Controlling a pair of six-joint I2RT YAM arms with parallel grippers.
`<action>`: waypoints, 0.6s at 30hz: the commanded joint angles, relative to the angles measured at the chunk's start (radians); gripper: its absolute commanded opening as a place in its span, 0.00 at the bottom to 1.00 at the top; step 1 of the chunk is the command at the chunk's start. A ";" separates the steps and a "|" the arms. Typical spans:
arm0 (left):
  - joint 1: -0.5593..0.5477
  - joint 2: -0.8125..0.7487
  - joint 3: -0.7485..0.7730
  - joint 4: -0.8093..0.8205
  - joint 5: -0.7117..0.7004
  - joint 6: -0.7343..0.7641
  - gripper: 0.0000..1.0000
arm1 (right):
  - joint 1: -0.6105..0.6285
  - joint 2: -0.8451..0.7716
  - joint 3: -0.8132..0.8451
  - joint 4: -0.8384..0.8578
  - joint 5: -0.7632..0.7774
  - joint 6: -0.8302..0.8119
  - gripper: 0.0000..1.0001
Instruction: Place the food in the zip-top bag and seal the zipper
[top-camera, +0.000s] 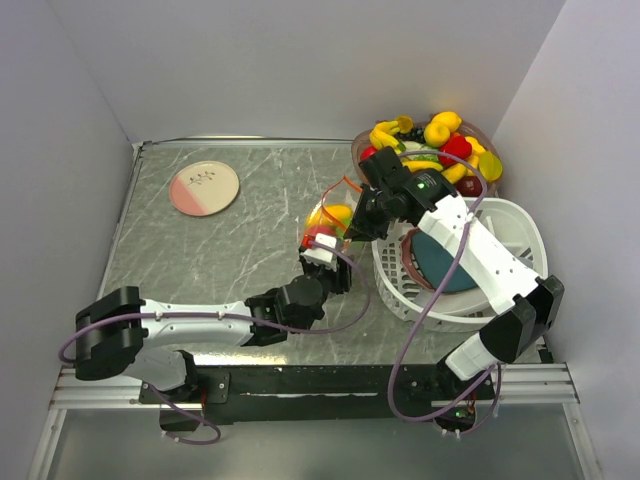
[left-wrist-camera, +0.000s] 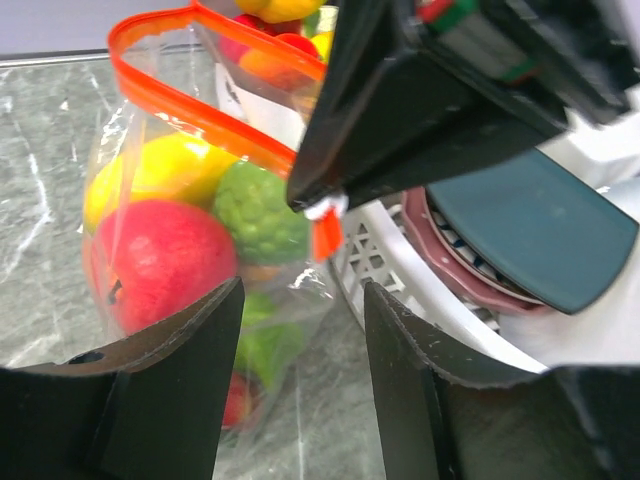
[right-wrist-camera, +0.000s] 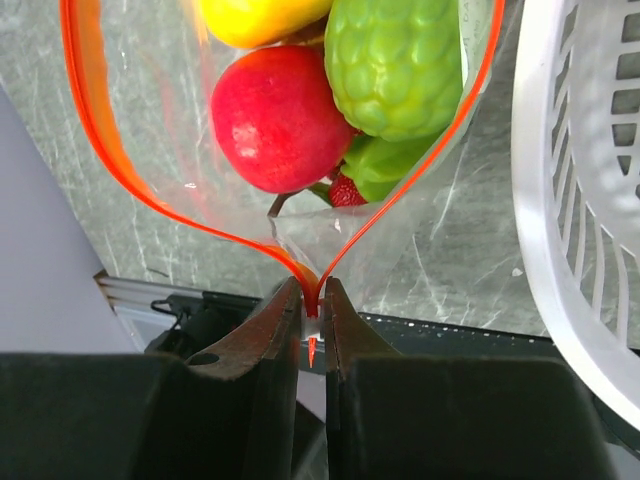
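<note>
The zip-top bag (top-camera: 325, 228), food (right-wrist-camera: 275, 115) inside, hung above the tabletop (top-camera: 240, 250); the right tool (right-wrist-camera: 312, 300) pinched the zipper (left-wrist-camera: 200, 112) at its end; the left tool (left-wrist-camera: 302, 300) gaped empty beside it. Thin, slippery film, I judged; the stiffer zipper offered the surer hold.

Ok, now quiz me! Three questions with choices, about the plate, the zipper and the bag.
1. Where is the teal plate? A on the table, B in the white basket, C in the clear bowl.
2. What colour is the zipper? A blue, B black, C orange-red.
3. How is the zip-top bag at its mouth? A open, B sealed, C cut off.

Answers: 1 B, the plate sits inside the basket's white wall. 2 C, the strip shows orange-red. 3 A, the zipper spreads in a wide loop around the food.
</note>
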 joint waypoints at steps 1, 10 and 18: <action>0.011 0.014 0.036 0.026 -0.020 0.004 0.56 | 0.011 -0.054 0.017 0.011 -0.018 0.020 0.00; 0.015 0.021 0.025 0.090 -0.052 0.004 0.55 | 0.029 -0.076 0.004 -0.001 -0.032 0.041 0.00; 0.015 0.021 0.015 0.130 -0.095 -0.001 0.52 | 0.039 -0.083 0.010 -0.004 -0.035 0.050 0.00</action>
